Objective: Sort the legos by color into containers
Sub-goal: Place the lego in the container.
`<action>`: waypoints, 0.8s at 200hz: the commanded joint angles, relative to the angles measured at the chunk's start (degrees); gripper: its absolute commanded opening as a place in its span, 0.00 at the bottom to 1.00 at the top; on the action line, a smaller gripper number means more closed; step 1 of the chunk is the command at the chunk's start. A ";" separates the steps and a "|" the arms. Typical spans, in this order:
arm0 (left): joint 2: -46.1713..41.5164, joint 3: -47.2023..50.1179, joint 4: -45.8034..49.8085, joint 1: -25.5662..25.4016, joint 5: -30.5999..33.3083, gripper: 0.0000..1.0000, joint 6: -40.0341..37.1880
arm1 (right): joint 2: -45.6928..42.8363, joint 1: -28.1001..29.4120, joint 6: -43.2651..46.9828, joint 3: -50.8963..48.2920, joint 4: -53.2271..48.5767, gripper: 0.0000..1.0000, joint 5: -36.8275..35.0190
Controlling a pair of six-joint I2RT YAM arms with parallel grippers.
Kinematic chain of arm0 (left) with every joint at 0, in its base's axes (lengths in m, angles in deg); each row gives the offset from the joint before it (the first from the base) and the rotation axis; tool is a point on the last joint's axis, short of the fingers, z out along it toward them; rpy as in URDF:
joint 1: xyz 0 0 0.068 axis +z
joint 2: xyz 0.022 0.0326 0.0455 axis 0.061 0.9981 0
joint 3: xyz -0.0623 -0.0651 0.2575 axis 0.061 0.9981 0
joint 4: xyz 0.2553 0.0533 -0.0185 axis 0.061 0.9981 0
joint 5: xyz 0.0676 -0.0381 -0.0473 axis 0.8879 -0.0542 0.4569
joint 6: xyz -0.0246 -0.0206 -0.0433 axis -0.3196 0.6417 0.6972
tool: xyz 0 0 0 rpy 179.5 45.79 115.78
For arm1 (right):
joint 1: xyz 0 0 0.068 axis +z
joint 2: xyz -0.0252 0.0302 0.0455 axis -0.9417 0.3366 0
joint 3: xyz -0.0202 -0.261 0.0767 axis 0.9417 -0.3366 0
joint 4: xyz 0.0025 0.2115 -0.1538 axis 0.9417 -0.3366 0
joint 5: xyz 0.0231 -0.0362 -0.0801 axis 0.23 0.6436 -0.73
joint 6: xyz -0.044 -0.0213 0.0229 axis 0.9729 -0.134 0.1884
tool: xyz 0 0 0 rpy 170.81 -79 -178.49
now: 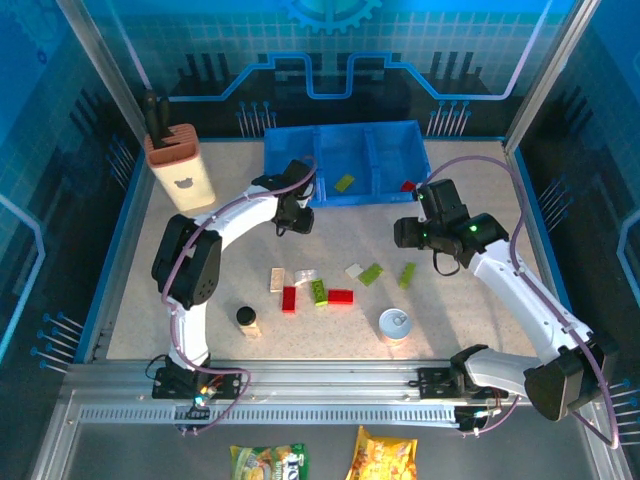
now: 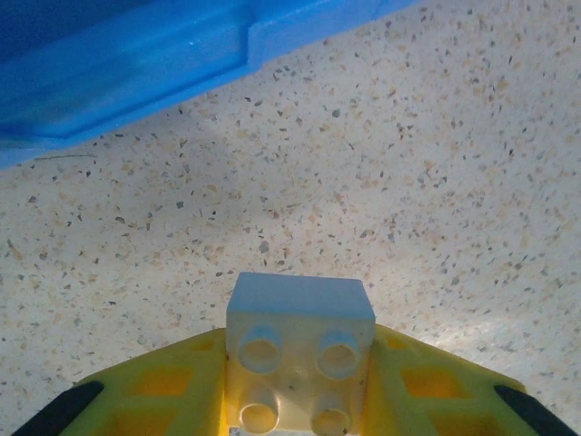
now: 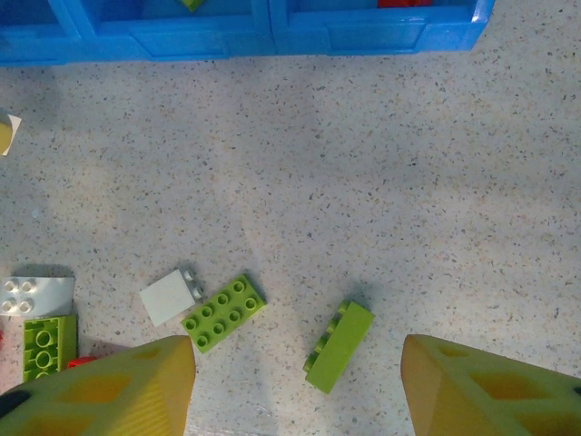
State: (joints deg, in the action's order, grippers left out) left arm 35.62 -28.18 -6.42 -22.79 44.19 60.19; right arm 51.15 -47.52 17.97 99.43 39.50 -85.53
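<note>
Legos (image 1: pixel 341 296), eight loose, two in containers (image 1: pixel 290 160), left fingers (image 2: pixel 145 391) clamping one, right fingers (image 3: pixel 118 391) released

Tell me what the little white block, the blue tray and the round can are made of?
The white block looks like hard plastic: smooth, slightly glossy, with moulded round studs. The blue tray is probably plastic too, shiny with moulded edges. The can seems metal, judging by its silvery top.
</note>
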 commanded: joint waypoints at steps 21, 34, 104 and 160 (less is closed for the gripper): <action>0.29 -5.37 -0.32 0.21 2.31 0.35 5.36 | -0.77 -0.84 0.46 2.26 -2.18 0.62 -0.24; 0.80 -6.71 -0.60 0.70 2.75 0.34 6.05 | -1.13 -0.84 0.60 2.24 -2.45 0.62 -0.42; 5.32 -13.70 -2.09 4.95 4.30 0.35 8.72 | -3.21 -0.85 0.59 2.68 -4.38 0.62 -1.44; 13.45 -22.39 -3.20 7.86 3.59 0.36 8.90 | -3.78 -0.86 0.36 2.49 -5.13 0.62 -1.70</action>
State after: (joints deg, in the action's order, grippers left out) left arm 45.52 -45.84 -8.65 -15.82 47.27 68.17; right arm 48.24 -47.52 18.01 100.50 36.16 -86.18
